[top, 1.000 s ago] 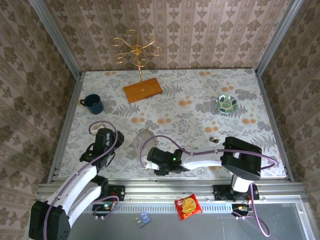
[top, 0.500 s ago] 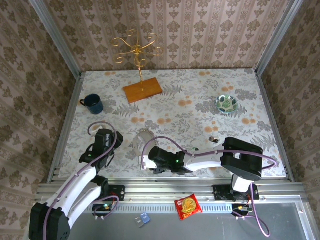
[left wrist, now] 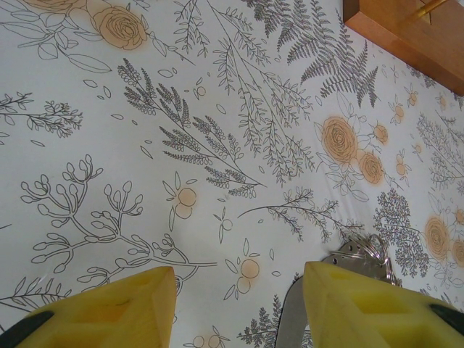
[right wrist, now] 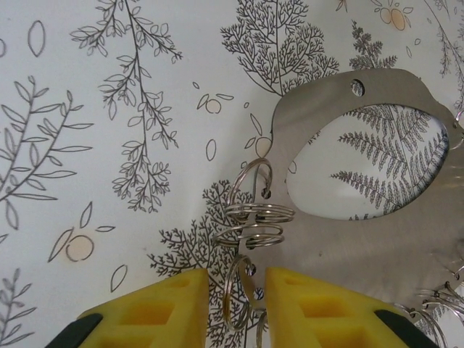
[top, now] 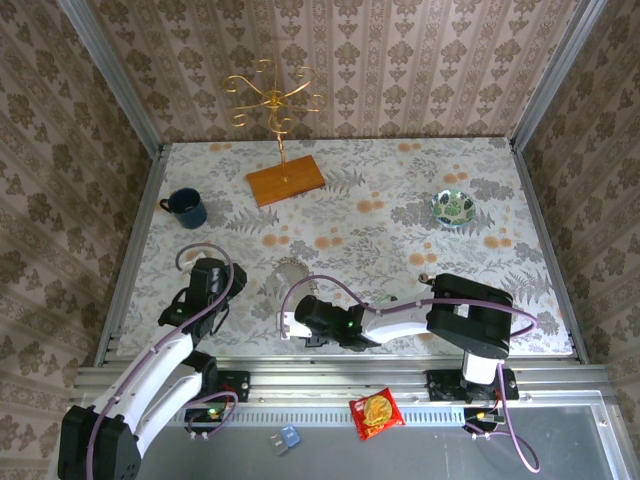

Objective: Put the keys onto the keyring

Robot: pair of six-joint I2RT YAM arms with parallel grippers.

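Observation:
The keyring (right wrist: 377, 217) is a flat silvery metal loop with small split rings (right wrist: 254, 225) hung along its edge; it lies faint on the cloth (top: 290, 271), and its edge also lies beside my left gripper's right finger (left wrist: 362, 254). My right gripper (right wrist: 235, 304) hovers low over it, jaws narrow but open, straddling one small split ring without touching it. My left gripper (left wrist: 239, 304) stands open over bare cloth just left of the keyring. Two tiny dark keys (top: 420, 262) lie on the table to the right, by the right arm's elbow.
A blue mug (top: 186, 207) stands at the far left. The gold hook stand on its wooden base (top: 285, 180) is at the back. A patterned bowl (top: 454, 207) sits at the right. A red snack packet (top: 376, 412) lies below the table's front rail.
My right gripper slid a little left along the near edge and its jaws drew closer together around the small ring. The right arm's elbow shifted left. The left arm has not moved.

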